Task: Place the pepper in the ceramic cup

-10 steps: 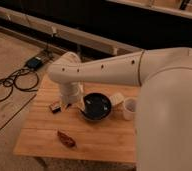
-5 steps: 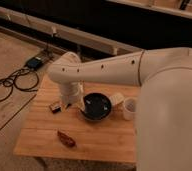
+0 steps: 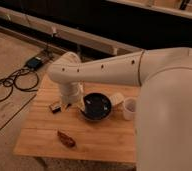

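The pepper, small and reddish-brown, lies on the wooden table near its front left. The white ceramic cup stands upright at the right, just beside the black bowl. My white arm reaches in from the right and bends down over the table's left half. My gripper hangs at its end, left of the bowl and behind the pepper, open and holding nothing. It is largely hidden by the wrist.
A small flat dark bar lies just left of the gripper. A pale object sits behind the bowl. Cables and a power box lie on the floor to the left.
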{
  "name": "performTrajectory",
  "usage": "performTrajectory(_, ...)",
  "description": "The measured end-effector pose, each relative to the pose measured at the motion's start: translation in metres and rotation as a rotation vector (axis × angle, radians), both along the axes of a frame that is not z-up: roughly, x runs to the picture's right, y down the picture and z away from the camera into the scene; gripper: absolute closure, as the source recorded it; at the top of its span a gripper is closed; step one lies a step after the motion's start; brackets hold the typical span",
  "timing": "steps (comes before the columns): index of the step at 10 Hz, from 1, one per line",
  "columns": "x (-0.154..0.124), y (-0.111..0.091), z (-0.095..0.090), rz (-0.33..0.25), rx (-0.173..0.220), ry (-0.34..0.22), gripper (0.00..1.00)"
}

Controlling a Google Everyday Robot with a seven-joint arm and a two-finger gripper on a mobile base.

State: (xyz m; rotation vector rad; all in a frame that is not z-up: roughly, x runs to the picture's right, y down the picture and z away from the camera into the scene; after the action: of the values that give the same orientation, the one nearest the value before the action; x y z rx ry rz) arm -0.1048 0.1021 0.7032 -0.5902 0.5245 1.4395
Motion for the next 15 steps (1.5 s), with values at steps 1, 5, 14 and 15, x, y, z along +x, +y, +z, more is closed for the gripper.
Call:
performTrajectory(1,0.000,0.000,0.000,0.000,0.000,0.000,0.35)
performTrajectory(5,-0.017,0.022,0.012,-0.121,0.031,-0.106,0.35)
performTrajectory(14,-0.052,0.122,0.032,-0.413,-0.033,-0.393,0.35)
performTrajectory(15,-0.057,0.129,0.035,-0.434,-0.043,-0.409,0.35)
